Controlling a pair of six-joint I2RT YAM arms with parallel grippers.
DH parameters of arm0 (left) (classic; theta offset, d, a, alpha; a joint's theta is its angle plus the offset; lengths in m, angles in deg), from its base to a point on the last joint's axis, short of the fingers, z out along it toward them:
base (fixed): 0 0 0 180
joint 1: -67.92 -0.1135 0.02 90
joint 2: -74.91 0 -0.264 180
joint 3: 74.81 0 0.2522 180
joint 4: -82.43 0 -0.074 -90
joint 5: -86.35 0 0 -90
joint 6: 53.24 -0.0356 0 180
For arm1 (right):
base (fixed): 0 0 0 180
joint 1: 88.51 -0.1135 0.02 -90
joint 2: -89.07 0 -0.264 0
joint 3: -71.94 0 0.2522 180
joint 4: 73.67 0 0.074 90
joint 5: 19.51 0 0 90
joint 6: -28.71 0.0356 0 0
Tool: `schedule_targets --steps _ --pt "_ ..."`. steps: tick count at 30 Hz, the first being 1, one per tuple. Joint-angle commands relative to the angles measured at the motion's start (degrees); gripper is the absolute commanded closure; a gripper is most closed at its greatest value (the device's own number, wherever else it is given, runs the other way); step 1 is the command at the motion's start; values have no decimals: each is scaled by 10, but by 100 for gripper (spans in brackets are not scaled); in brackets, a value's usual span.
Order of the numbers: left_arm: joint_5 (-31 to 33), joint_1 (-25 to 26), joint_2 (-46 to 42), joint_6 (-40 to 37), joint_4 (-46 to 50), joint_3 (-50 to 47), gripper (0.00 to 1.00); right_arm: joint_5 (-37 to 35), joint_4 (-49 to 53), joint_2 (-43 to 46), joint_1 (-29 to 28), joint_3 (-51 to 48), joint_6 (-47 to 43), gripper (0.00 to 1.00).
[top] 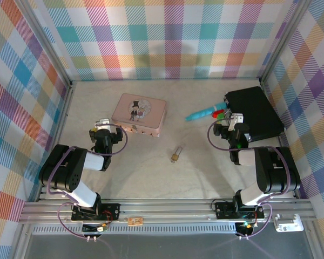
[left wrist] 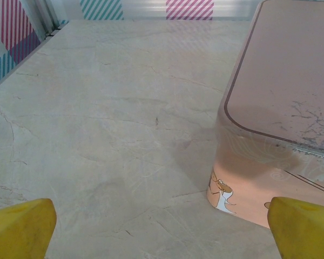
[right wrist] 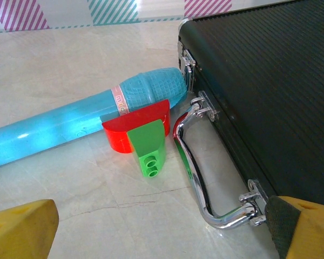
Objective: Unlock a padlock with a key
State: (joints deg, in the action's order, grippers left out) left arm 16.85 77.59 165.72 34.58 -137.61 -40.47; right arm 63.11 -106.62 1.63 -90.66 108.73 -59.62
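Brass padlock (top: 175, 156) between left fingers (left wrist: 19, 229), right fingers (right wrist: 21, 229), touching neither; both spread, empty.

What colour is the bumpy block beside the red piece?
The block is green; clearest in the right wrist view.

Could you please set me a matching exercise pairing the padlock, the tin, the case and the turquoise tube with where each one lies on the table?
Things:
1. padlock
2. tin
3. case
4. turquoise tube

Places:
A. at the right edge of the table
B. near the middle, on its own
C. left of centre, lying flat
D. between tin and case, one end by the case

Pairs: 1-B, 2-C, 3-A, 4-D
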Motion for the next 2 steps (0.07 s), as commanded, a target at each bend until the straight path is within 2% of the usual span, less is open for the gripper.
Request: schedule_targets --steps 1,2 --pt "-15 -19 -2 9 13 16 0 14 -19 -4 5 -1 0 1" --pt "-15 -19 -2 9 14 16 0 14 -19 -4 5 -1 1 1"
